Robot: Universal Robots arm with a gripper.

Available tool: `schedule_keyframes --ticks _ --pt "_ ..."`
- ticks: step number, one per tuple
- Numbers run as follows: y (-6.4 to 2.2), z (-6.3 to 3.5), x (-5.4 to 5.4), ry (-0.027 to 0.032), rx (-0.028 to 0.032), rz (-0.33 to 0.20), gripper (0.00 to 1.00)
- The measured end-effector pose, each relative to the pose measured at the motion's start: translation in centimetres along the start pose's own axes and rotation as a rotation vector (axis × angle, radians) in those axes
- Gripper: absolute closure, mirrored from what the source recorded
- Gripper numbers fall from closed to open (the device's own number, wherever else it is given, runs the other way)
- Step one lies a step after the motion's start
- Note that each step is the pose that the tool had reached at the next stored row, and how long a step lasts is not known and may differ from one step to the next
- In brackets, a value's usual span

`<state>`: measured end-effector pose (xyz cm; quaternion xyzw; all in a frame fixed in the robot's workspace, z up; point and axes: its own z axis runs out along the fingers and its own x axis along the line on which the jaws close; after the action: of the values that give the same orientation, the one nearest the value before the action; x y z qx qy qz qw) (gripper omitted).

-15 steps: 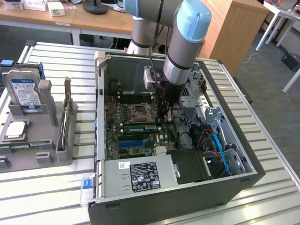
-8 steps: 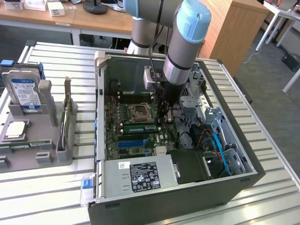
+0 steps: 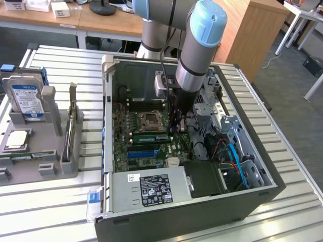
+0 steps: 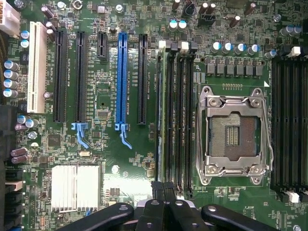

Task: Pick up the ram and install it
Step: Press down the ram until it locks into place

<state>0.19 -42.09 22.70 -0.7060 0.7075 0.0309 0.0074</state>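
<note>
One ram stick [image 3: 149, 137] noted, lying lengthwise in a black memory slot [image 4: 174, 115] on the green motherboard [image 3: 151, 151], just beside the open processor socket [image 4: 233, 137]. Found inside the open computer case [image 3: 166, 201], which sits on the slatted tabletop [image 3: 60, 201] to the exterior view's right of a grey parts holder [image 3: 45, 161] carrying a hard drive [image 3: 26, 98].

Handling, as a judgement: light, thin and stiff, but fragile. Board likely to crack if bent, and chips and contact edge best left untouched. Best taken by the long upper edge or the short ends and pressed straight down, never twisted. Smooth faces may slip under a weak grip.

Seen from the wrist as a narrow green strip [image 4: 162, 110] in the slot nearest the blue card slot [image 4: 121, 77]. Whether fully seated or merely resting cannot be told.

Pincer [image 4: 163, 188] clenched, fingers together with nothing between them. Tip [image 3: 174, 128] lowered into the case directly over one end of the memory slots, close above the stick. Actual contact with the stick not confirmed.
</note>
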Motion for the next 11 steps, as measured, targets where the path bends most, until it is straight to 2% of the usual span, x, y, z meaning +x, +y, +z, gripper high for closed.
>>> schedule_keyframes --ticks 11 --pt "0.00 0.12 0.01 0.0000 0.0000 0.000 0.89"
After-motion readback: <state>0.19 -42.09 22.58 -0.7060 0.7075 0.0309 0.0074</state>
